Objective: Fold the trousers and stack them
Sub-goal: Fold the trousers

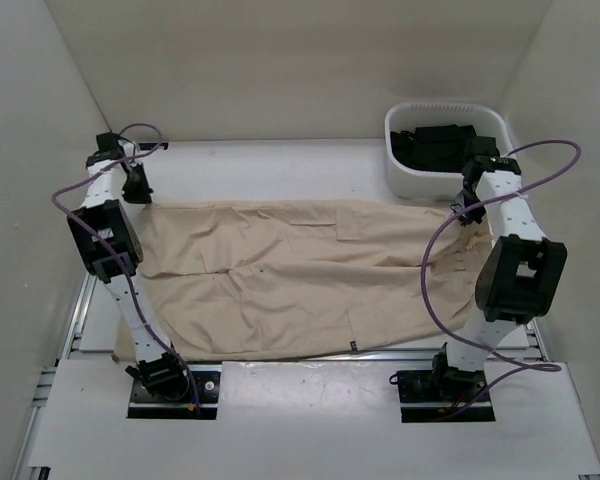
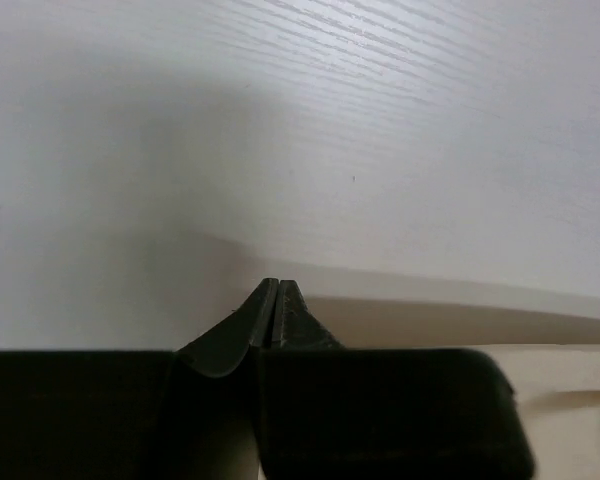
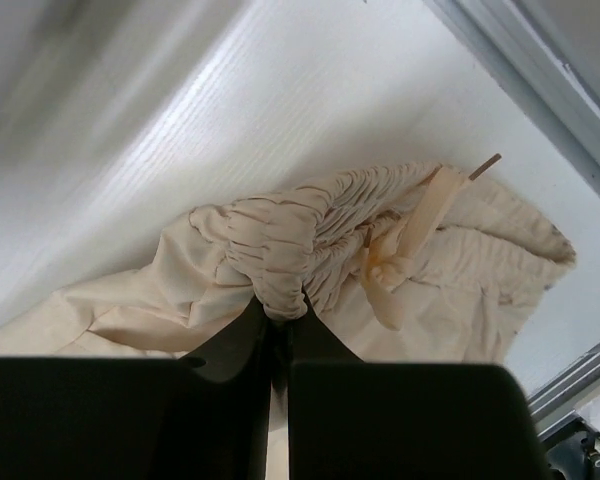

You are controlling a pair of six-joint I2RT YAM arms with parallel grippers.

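The beige trousers [image 1: 280, 280] lie spread flat across the table, legs to the left and waist to the right. My left gripper [image 1: 137, 192] is at their far left corner. In the left wrist view its jaws [image 2: 277, 290] are pressed together, and the cloth edge [image 2: 460, 320] runs off to the right from the tips. My right gripper [image 1: 466, 208] is at the far right corner. In the right wrist view it [image 3: 280, 312] is shut on a bunch of the gathered waistband [image 3: 290, 240], with the drawstring [image 3: 420, 225] beside it.
A white basket [image 1: 410, 170] holding dark clothes [image 1: 435, 140] stands at the back right, close behind my right arm. White walls enclose the table on three sides. A metal rail [image 3: 540, 70] runs along the table's right edge.
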